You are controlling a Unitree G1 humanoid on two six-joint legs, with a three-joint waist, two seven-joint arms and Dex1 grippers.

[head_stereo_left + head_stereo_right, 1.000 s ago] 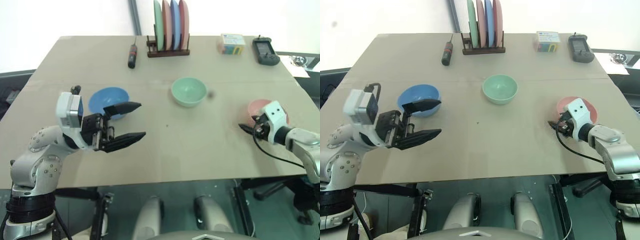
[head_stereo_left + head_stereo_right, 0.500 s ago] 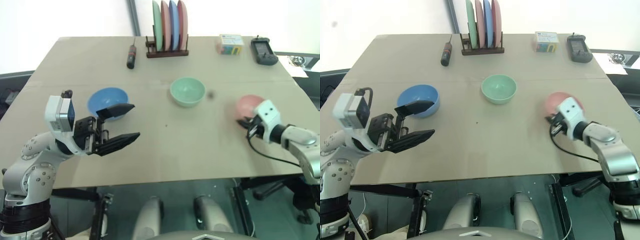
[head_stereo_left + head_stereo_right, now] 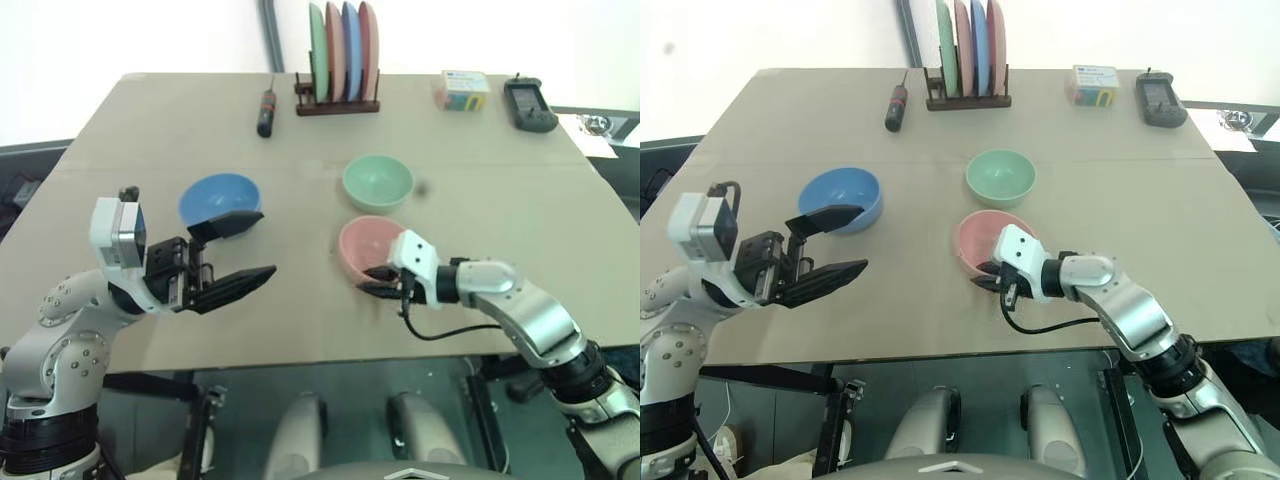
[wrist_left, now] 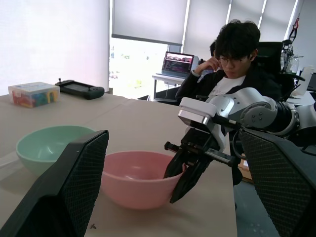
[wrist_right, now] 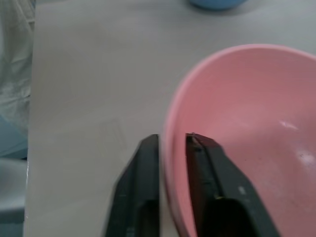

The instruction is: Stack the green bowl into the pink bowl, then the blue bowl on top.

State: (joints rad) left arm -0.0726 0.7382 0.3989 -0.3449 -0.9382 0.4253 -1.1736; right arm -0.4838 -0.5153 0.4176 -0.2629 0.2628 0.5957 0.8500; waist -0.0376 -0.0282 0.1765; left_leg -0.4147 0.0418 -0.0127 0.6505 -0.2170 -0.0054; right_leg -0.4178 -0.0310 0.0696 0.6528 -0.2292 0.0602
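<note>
The pink bowl (image 3: pixel 366 248) sits on the table (image 3: pixel 150 120) just on the near side of the green bowl (image 3: pixel 377 182), close beside it but apart. Taking the green bowl as the landmark, the blue bowl (image 3: pixel 219 200) lies well off to its left, and a rack of upright plates (image 3: pixel 340 55) stands beyond it at the far edge.

The right gripper (image 5: pixel 170 148) has its two black fingers closed narrow over the pink bowl's near rim, one finger inside the wall and one outside, so it is holding that bowl by the edge. The left gripper (image 3: pixel 235 255) hovers with its fingers spread wide and nothing between them, near the blue bowl on the side away from the green bowl.

As for progress, no bowl is nested in another yet. The pink bowl looks to be placed as the base of the stack, next to the green one. Both stacking steps remain: the green bowl into the pink, then the blue on top.
</note>
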